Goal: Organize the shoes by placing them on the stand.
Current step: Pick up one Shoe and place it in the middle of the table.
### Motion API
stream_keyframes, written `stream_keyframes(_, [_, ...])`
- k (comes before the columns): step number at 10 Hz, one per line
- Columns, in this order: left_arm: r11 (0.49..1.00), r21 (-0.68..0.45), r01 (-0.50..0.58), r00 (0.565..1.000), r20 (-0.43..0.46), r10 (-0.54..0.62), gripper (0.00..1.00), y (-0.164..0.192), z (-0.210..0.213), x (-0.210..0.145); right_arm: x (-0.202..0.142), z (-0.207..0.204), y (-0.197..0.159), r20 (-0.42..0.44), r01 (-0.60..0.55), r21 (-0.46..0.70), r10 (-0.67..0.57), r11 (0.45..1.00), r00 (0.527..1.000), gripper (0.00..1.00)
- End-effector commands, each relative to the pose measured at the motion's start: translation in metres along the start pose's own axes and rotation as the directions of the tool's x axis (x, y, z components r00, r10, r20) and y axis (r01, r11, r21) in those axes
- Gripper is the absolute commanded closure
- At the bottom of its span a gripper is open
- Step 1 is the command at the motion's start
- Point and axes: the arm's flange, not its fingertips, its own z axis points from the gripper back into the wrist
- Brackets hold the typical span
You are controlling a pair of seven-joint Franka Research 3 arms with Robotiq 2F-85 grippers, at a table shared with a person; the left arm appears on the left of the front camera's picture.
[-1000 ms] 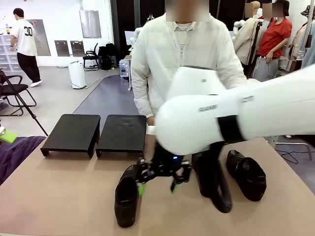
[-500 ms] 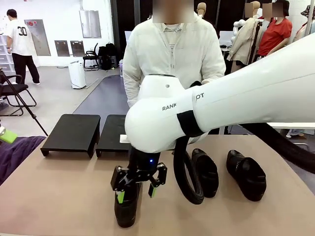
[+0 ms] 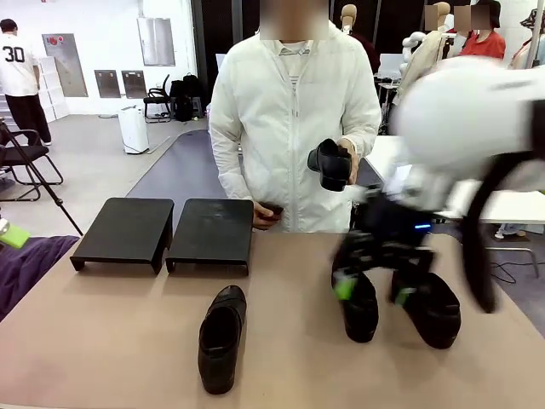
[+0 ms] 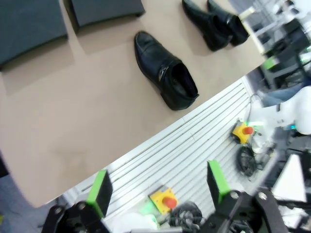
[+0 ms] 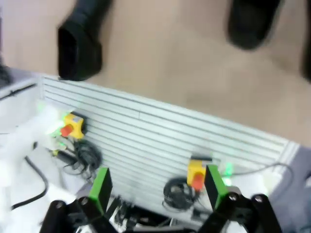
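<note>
One black shoe (image 3: 220, 336) lies alone on the tan table, toe toward the person. Two more shoes (image 3: 361, 308) (image 3: 433, 308) sit side by side at the right. A person in a white jacket holds another shoe (image 3: 331, 164) in one hand at chest height. The stand, two low black trays (image 3: 124, 230) (image 3: 212, 230), sits bare at the far left. My right gripper (image 3: 372, 292) is blurred just above the right pair, open with nothing between its green pads. In the left wrist view my left gripper (image 4: 158, 189) is open, high above the lone shoe (image 4: 166, 71) and the table's near edge.
A purple cloth (image 3: 25, 264) lies beyond the table's left edge. The right wrist view is blurred and has the table's near edge, a slatted base (image 5: 160, 141) with red buttons below it, and my right gripper (image 5: 158, 187) open. Chairs and other people stand far behind.
My right arm has swung from above the lone left shoe across to the right pair, still open. The person's hand with a shoe has come into sight.
</note>
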Motion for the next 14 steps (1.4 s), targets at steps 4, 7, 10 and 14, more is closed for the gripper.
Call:
stream_keyframes(4, [1.000,-0.020,0.012,1.000,0.006,-0.012,0.00,0.001,0.000,0.000,-0.042,0.038,-0.220,0.178,0.146,0.433,-0.243,0.890,0.953,0.00])
stream_keyframes(7, [1.000,-0.020,0.012,1.000,0.006,-0.012,0.00,0.001,0.000,0.000,-0.091,0.016,-0.295,0.295,0.136,0.727,-0.485,0.673,0.823,0.00])
stream_keyframes(10, [1.000,-0.020,0.012,1.000,0.006,-0.012,0.00,0.001,0.000,0.000,-0.067,0.063,-0.310,0.224,0.229,0.649,-0.470,0.726,0.854,0.00])
stream_keyframes(14, [1.000,-0.020,0.012,1.000,0.006,-0.012,0.00,0.001,0.000,0.000,-0.067,0.063,-0.310,0.224,0.229,0.649,-0.470,0.726,0.854,0.00])
